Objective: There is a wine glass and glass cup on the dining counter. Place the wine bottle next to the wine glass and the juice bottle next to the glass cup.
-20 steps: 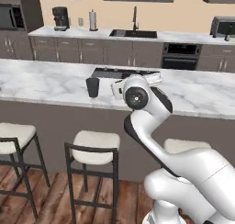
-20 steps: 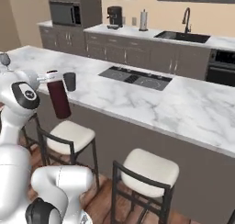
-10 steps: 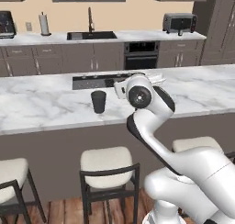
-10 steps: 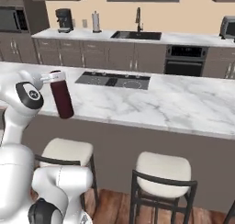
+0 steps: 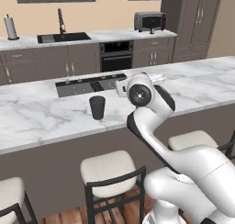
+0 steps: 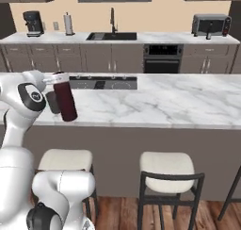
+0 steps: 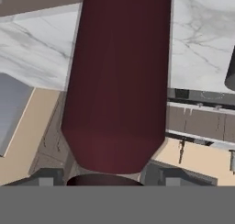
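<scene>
Stretching across the room, the dining counter (image 6: 179,102) shows a smooth white marble top veined in grey, over a plain dark front, with cushioned stools (image 6: 167,168) tucked below. Behind it run taupe cabinets, a sink (image 6: 112,36) and a toaster oven (image 6: 211,24). The gripper (image 6: 52,80) is clamped on a dark maroon, round-shouldered bottle (image 6: 65,98), held slightly tilted above the marble just beside a dark glass cup (image 5: 97,107).

maroon bottle (image 6: 65,102), dark cup (image 5: 97,107) (marble counter (image 6: 179,102))
</scene>
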